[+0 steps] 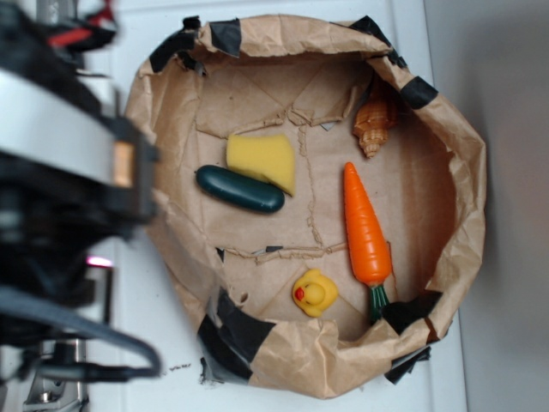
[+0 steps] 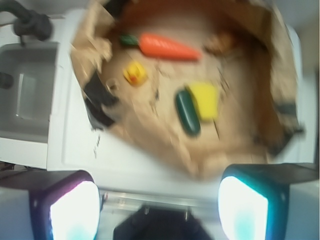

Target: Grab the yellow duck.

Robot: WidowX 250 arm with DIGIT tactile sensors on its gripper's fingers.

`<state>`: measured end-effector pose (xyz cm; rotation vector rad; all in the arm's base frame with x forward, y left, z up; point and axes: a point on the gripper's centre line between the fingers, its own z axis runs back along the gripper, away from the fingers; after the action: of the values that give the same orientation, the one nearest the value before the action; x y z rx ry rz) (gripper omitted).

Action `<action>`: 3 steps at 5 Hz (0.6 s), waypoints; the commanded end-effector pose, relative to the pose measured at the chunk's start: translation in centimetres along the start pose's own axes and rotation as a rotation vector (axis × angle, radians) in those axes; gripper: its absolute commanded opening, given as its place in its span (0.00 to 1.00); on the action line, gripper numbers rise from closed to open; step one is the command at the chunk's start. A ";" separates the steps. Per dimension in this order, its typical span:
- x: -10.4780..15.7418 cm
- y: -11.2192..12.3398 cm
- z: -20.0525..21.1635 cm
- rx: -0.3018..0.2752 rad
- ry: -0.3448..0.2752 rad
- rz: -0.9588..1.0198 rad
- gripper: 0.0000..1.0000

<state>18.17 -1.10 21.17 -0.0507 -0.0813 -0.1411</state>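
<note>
In the exterior view, the yellow duck (image 1: 315, 293) is sitting on the floor of a crumpled brown paper nest (image 1: 455, 249) patched with black tape, which is resting on the white desk (image 1: 154, 343). The duck is lying near the nest's lower wall, just beside the green stem end of the orange toy carrot (image 1: 365, 227), with its red-orange beak facing left. Farther up, a yellow sponge (image 1: 264, 160) is touching a dark green oblong toy (image 1: 239, 189), and a tan shell-like piece (image 1: 375, 123) is lying near the top right wall. The arm is filling the left edge as a dark blur, and the hand itself is not showing here.

The duck is looking small, rounded and glossy, so it is probably light, hollow and a little squashy, and likely slippery under the pads. Closing across the plump body from its two sides looks safer than pinching the head or beak, and the carrot stem close by is leaving little room on that side.

In the wrist view, blurred, the hand (image 2: 159, 210) is hovering over the desk short of the nest, its two fingers (image 2: 75, 210) standing wide apart with nothing between them. The duck (image 2: 135, 73) is lying well ahead, left of centre, just below the carrot (image 2: 167, 46), well apart from the sponge (image 2: 205, 100).

No brand, label or readable writing is showing in either view.
</note>
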 end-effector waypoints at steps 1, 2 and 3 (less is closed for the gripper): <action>4.5 2.0 -3.9 -0.023 -0.056 -0.187 1.00; 6.0 3.5 -4.9 -0.035 -0.079 -0.194 1.00; 7.1 5.0 -5.7 0.000 -0.099 -0.196 1.00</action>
<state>25.70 2.35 14.39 -0.0617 -0.1366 -0.3459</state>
